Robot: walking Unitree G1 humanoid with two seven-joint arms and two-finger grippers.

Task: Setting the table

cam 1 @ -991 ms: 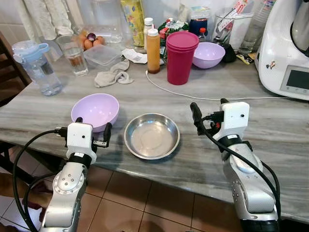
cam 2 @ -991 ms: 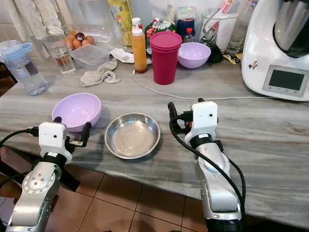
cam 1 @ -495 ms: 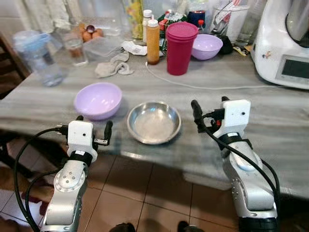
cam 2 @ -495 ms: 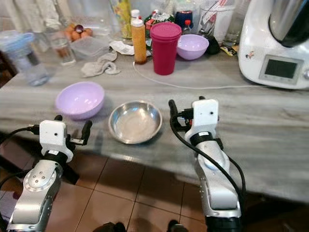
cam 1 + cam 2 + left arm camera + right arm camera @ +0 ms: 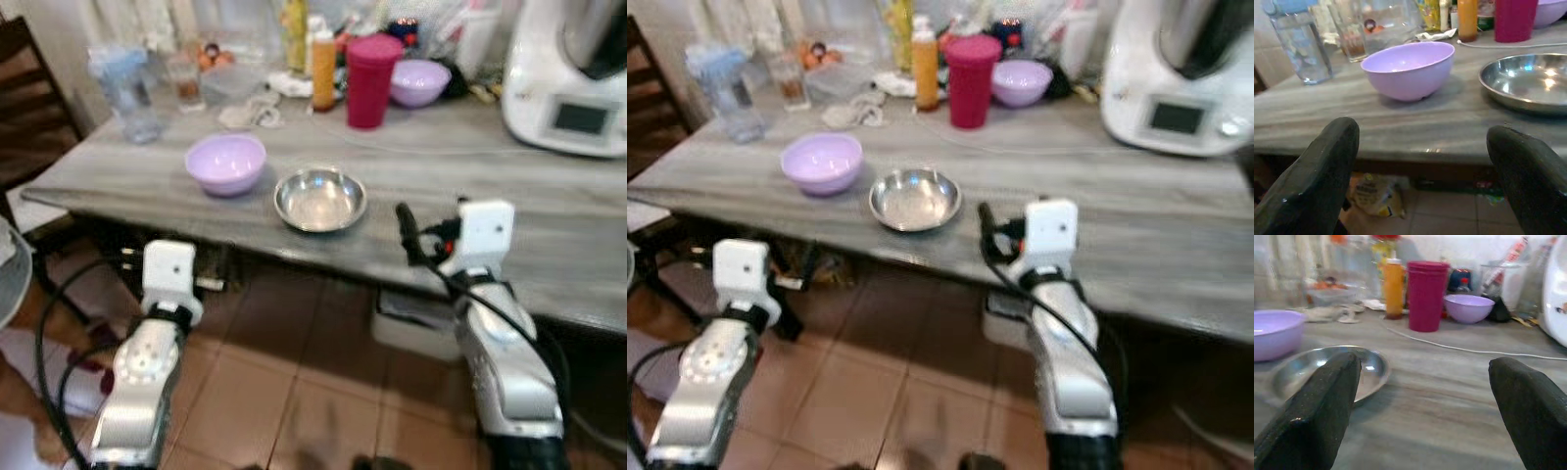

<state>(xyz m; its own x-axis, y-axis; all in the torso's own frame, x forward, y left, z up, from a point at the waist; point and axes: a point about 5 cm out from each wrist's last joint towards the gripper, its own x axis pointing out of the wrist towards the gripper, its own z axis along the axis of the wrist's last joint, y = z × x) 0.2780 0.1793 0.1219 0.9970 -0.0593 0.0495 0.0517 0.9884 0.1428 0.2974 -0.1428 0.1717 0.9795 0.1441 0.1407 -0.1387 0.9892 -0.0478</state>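
Note:
A lilac bowl (image 5: 226,163) and a shallow steel dish (image 5: 320,199) sit side by side near the front edge of the grey table (image 5: 549,230). Further back stand a magenta tumbler (image 5: 369,82) and a second lilac bowl (image 5: 419,82). My left gripper (image 5: 171,272) hangs open over the tiled floor, short of the table's edge; in its wrist view the near lilac bowl (image 5: 1409,69) lies ahead between the fingers (image 5: 1317,181). My right gripper (image 5: 431,223) is open and empty at table height, facing the bare table to the right of the steel dish (image 5: 1327,369).
Along the table's back stand a water jug (image 5: 122,93), a glass (image 5: 184,80), an orange bottle (image 5: 323,61), a rag (image 5: 253,115) and a white kitchen machine (image 5: 573,78). A dark chair (image 5: 39,108) is at the left. A box (image 5: 411,323) lies under the table.
The camera has drawn back from the table, so more floor shows. Both grippers were over the table's front edge; the left is now in front of it, the right still over it. Both stay open and empty.

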